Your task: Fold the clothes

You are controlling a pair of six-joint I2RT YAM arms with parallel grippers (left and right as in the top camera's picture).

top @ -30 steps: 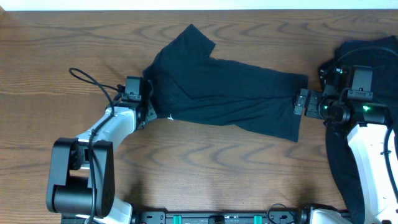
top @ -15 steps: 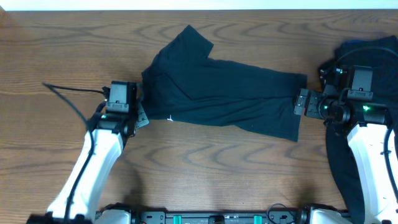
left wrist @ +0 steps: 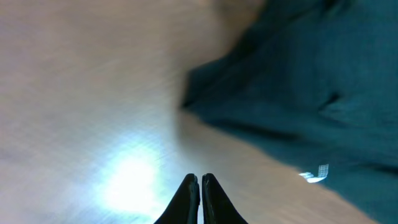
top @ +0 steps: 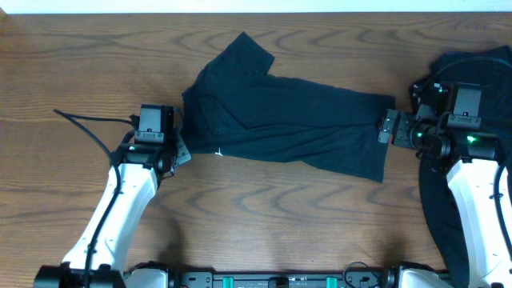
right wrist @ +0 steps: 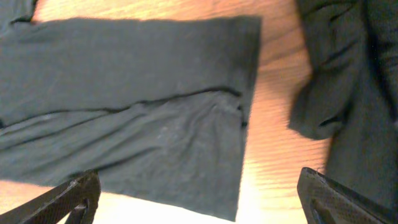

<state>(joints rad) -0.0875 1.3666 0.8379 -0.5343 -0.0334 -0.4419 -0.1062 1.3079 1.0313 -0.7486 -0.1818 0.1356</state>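
Note:
A dark navy T-shirt [top: 280, 120] lies folded lengthwise across the middle of the wooden table, one sleeve pointing up at the back. It also shows in the left wrist view [left wrist: 298, 87] and the right wrist view [right wrist: 137, 106]. My left gripper [top: 180, 148] is shut and empty just left of the shirt's collar end, over bare wood [left wrist: 200, 180]. My right gripper [top: 388, 128] is open wide above the shirt's hem end, fingers apart [right wrist: 199, 193], holding nothing.
A pile of more dark clothes [top: 480, 72] lies at the right edge under and behind the right arm, also in the right wrist view [right wrist: 348, 93]. A black cable [top: 88, 118] trails left of the left arm.
The left arm rose beside the shirt's collar end, its gripper still shut. The right gripper shifted slightly. The shirt stayed in place.

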